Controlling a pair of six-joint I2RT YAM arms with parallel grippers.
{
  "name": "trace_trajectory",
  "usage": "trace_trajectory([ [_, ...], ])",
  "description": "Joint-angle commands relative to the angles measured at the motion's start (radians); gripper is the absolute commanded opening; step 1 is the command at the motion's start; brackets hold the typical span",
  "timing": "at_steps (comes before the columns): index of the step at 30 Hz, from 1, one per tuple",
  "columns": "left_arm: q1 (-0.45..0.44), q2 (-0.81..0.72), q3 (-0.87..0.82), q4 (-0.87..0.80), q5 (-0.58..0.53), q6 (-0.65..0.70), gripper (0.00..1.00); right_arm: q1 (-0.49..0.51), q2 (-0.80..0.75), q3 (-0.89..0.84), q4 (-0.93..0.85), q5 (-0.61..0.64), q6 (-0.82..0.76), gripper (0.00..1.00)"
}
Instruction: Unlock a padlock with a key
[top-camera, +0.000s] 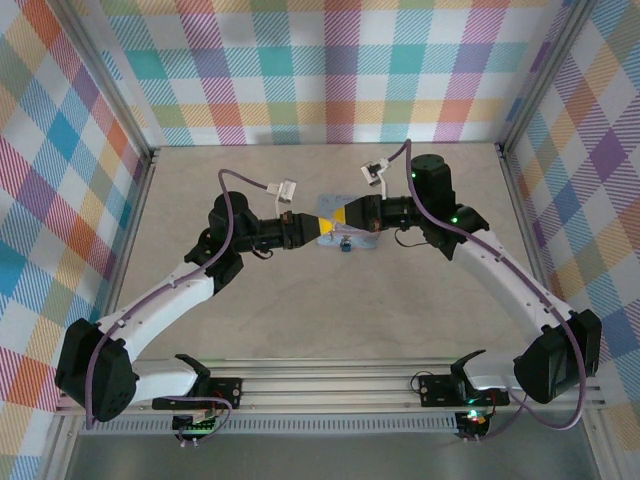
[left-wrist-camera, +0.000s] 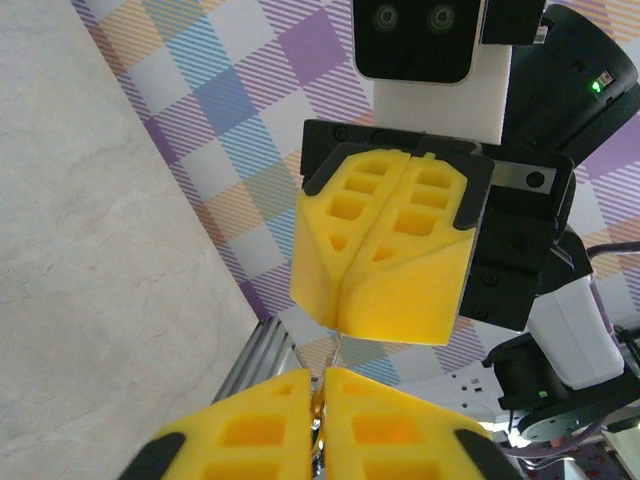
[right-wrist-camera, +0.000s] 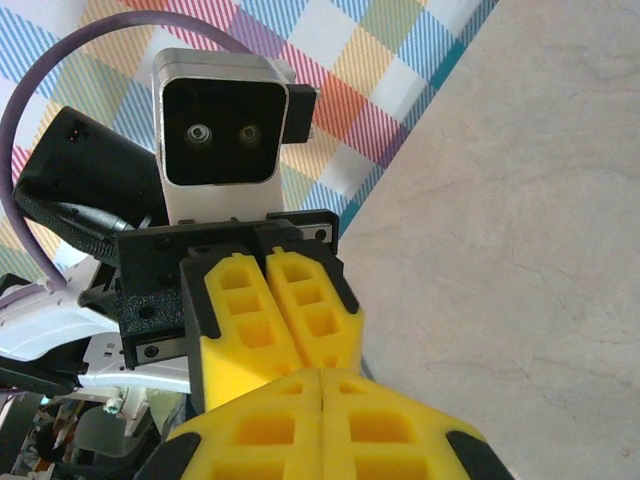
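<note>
The two arms rise from their bases at the near edge of the desk (top-camera: 300, 320) and bend inward, so that their wrists face each other over the middle of the surface. This suits a job where one side steadies and the other works.

The left pincer (top-camera: 328, 226) has its yellow pads pressed together. In its wrist view a thin metal sliver (left-wrist-camera: 322, 395) stands in the seam between them and reaches up toward the other arm's pads. It may be the key, but it is too slim to name.

The right pincer (top-camera: 343, 217) meets it tip to tip, its pads also pressed together. I cannot tell whether anything is caught between them.

Just under this meeting point the padlock (top-camera: 345, 246) shows as a tiny dark-blue speck. It sits at the near edge of a pale blue tin (top-camera: 365, 242) lying on the desk. Neither pincer touches the padlock.

Beyond stands the plaid back wall (top-camera: 320, 60).
</note>
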Motion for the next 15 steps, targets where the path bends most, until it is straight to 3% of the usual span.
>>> trace_trajectory([
  [1, -0.006, 0.005, 0.023, 0.032, 0.009, 0.014, 0.01, 0.0, -0.019, -0.003, 0.023, -0.015, 0.002, 0.0],
  [8, -0.006, -0.018, 0.021, -0.016, -0.012, 0.058, 0.0, -0.001, -0.027, -0.006, 0.009, 0.025, 0.016, 0.02],
  [10, -0.003, -0.037, 0.023, -0.07, -0.029, 0.108, 0.0, -0.002, -0.04, -0.006, -0.015, 0.071, 0.017, 0.27],
  [11, -0.001, -0.05, 0.025, -0.1, -0.037, 0.136, 0.0, -0.006, -0.048, -0.008, -0.032, 0.1, 0.017, 0.34],
  [15, 0.008, -0.085, 0.049, -0.239, -0.045, 0.247, 0.0, -0.027, -0.081, -0.018, -0.114, 0.221, 0.02, 0.46],
])
